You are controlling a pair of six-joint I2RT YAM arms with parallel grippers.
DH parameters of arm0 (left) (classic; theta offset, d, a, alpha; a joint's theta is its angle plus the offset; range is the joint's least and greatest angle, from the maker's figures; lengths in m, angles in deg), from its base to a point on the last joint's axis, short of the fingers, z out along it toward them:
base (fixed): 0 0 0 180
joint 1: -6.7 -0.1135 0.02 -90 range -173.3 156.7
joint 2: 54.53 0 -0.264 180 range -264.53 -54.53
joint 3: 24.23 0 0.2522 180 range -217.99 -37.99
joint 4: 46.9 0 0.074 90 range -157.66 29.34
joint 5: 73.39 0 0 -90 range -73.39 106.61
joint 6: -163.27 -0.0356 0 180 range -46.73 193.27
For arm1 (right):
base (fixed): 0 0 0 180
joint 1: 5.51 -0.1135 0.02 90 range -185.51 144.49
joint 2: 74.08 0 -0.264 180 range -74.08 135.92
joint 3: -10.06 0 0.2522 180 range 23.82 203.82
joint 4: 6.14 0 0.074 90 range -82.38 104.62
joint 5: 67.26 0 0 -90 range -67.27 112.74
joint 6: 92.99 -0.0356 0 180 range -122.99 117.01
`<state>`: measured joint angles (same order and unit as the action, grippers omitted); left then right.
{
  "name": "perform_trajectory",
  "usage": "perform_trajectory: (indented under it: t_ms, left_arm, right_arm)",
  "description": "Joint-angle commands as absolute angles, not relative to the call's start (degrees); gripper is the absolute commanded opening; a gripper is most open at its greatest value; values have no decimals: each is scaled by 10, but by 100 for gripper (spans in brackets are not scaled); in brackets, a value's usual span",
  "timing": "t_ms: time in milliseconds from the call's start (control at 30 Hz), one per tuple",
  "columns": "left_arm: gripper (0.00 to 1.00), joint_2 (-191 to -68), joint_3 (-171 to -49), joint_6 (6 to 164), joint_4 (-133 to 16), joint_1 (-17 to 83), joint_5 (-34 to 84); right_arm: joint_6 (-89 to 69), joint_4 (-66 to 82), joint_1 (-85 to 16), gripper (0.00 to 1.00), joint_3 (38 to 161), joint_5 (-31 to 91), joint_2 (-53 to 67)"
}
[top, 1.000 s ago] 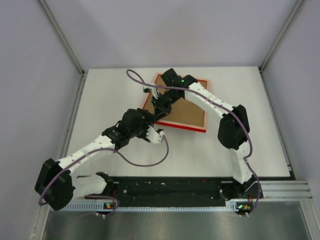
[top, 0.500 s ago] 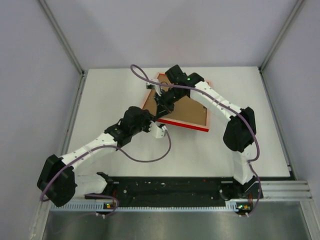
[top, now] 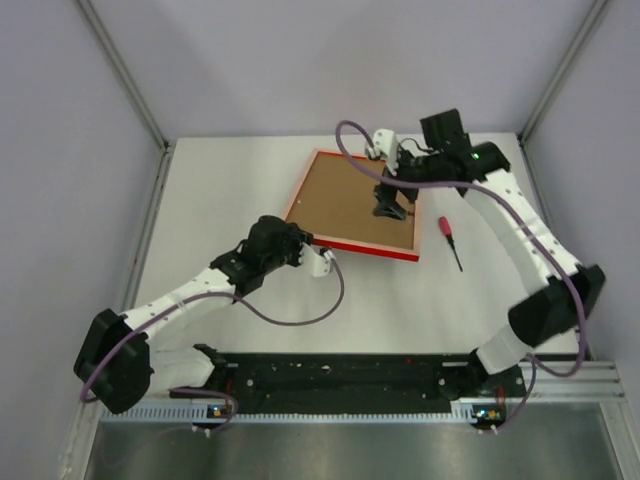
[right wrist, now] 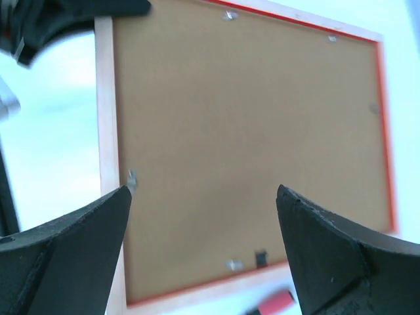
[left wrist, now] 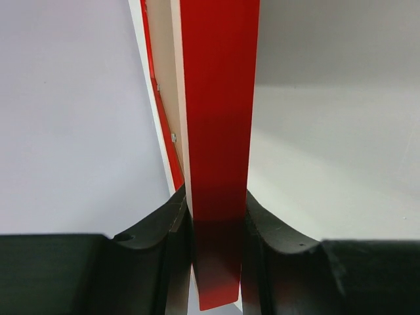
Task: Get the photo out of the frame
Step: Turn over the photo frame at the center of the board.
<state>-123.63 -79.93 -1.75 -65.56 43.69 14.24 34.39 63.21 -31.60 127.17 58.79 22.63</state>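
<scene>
Your left claw (left wrist: 216, 226) pinches the frame (left wrist: 220, 98) by its rim, likely anchoring it, leaving its brown back exposed below your spread right claw (right wrist: 202, 197).

Red frame (top: 365, 250), plain brown back (top: 345, 205)

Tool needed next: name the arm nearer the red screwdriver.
Right. Right arm: jaws open above the frame, beside the screwdriver. Left arm: jaws clamped on the frame's near edge, farther off.

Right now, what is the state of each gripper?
Left gripper: closed on the frame, at its edge.
Right gripper: open, holding nothing.
</scene>
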Motion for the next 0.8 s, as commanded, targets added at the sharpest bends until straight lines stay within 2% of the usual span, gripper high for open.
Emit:
perform_trajectory:
  t_ms: [0, 233, 433, 533, 633, 700, 767]
  left_arm:
    - [0, -1221, -829, 69, -662, 433, 130]
    - [0, -1233, -863, 124, -694, 422, 148]
    - [0, -1250, -915, 167, -731, 406, 163]
    - [0, -1256, -952, 187, -755, 400, 192]
    - [0, -1260, -978, 197, -773, 400, 204]
    - [0, -1262, -995, 203, -794, 400, 220]
    - [0, -1260, -1009, 205, -809, 400, 230]
  right_arm:
    - [532, 586, -276, 93, 1129, 552, 55]
    - [745, 561, -116, 94, 940, 646, -68]
    - [1038, 560, 50, 99, 800, 859, -91]
    - [1038, 503, 72, 99, 779, 911, -68]
    - [965, 391, 74, 99, 765, 977, -33]
    - [906, 264, 74, 99, 740, 1022, -9]
    - [756, 82, 71, 99, 704, 1031, 9]
